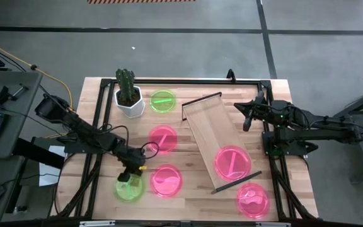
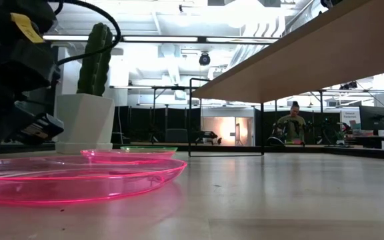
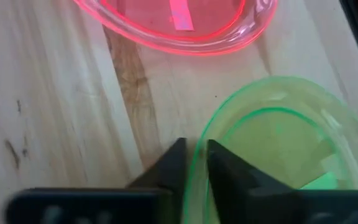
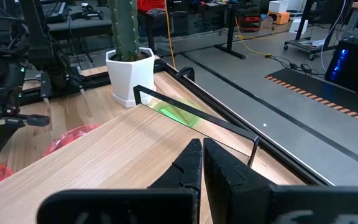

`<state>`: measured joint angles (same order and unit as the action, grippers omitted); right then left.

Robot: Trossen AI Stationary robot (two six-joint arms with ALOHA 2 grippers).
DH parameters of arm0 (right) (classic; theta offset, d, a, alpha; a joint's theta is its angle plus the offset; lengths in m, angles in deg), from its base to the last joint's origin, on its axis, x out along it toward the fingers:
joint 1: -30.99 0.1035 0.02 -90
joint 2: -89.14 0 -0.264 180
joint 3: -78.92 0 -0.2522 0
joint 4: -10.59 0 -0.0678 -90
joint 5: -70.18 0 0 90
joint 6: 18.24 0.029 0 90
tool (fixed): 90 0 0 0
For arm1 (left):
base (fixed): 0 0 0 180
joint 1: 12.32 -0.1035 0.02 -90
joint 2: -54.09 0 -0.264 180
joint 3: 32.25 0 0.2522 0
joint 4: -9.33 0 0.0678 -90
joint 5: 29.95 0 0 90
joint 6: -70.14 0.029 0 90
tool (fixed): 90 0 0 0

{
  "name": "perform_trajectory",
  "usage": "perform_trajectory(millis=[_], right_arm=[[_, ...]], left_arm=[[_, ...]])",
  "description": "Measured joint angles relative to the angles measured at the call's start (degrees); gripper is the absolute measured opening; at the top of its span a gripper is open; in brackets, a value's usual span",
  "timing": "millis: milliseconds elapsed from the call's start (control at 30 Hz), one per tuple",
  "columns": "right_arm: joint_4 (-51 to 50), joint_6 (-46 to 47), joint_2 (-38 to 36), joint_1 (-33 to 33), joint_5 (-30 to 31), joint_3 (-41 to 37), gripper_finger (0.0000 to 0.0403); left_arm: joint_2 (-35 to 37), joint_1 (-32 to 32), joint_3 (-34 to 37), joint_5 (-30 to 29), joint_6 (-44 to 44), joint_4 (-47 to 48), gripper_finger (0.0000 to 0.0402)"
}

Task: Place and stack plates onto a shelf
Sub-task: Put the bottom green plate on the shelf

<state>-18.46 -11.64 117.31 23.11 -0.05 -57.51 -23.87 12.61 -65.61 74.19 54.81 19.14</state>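
The left pincer [image 1: 131, 179] pinches the rim of a green plate [image 3: 278, 149] at the table's [image 1: 188, 205] near left corner, one finger on each side of the rim. The right pincer [image 1: 246, 118], pressed together and holding nothing, hovers beside the shelf [image 1: 208, 120], which lies slantwise and carries one pink plate [image 1: 232, 161]. Other plates lie apart across the table, a green one beside a cactus pot [image 1: 130, 103]. No legible writing shows.

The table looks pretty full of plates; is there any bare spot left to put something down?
Yes. The shelf is bare at its far end, above the pink plate lying on it. Bare tabletop also shows left of the cactus pot. It is crowded near the front left, where the left gripper has its jaws closing on the green plate's rim.
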Motion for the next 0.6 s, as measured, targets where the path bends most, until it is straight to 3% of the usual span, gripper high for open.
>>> perform_trajectory(millis=[67, 300, 600], right_arm=[[0.00, -0.06, 0.00, 0.02, 0.00, 0.00, 0.0000], [-1.44, 0.01, -0.02, 0.02, 0.00, 0.00, 0.0000], [-3.10, 1.08, 0.00, 0.02, 0.00, 0.00, 0.0000]], left_arm=[[0.00, -1.25, 0.04, 1.52, -0.99, 0.13, 0.0009], [0.30, -6.85, -1.68, 11.71, -5.39, 1.31, 0.0002], [4.44, -14.06, -8.92, 25.24, -8.59, 16.18, 0.0001]])
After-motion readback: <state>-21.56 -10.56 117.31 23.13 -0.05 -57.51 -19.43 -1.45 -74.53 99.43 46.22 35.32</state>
